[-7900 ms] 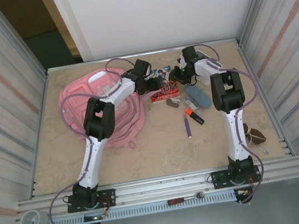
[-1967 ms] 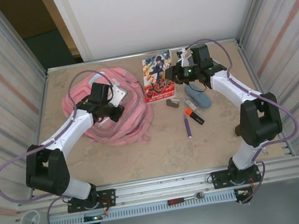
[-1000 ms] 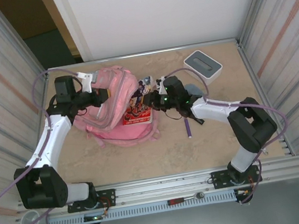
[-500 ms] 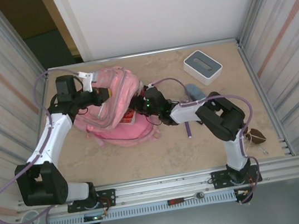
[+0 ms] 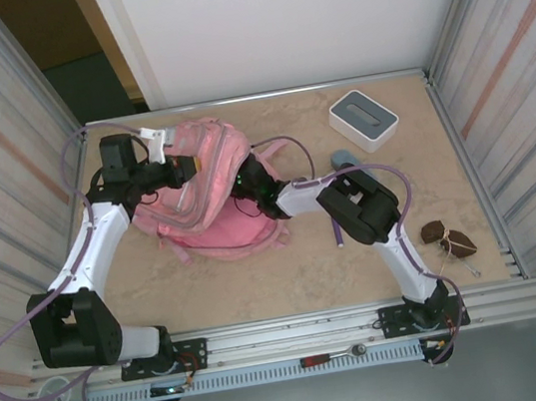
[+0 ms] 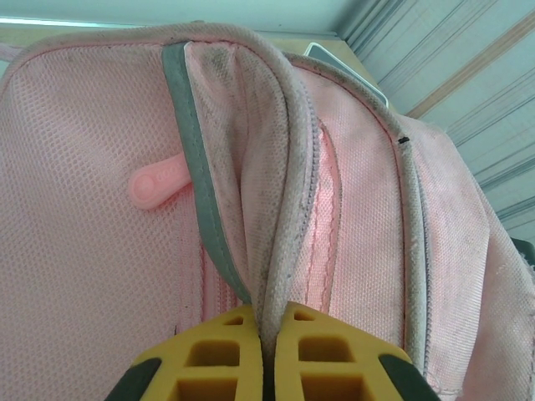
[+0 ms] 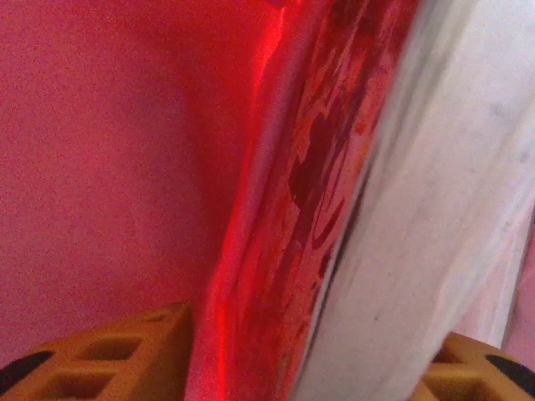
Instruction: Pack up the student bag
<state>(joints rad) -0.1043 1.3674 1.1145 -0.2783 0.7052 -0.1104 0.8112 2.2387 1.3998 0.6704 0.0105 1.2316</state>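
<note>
The student bag [image 5: 209, 174] sat far-left on the tabletop [image 5: 260, 282], its piped mouth edge pinched in the left claw [image 6: 267, 351], the right claw [image 7: 284, 368] inside the mouth clamping a red-covered book [image 7: 318, 192], with bare tabletop nearer.
</note>
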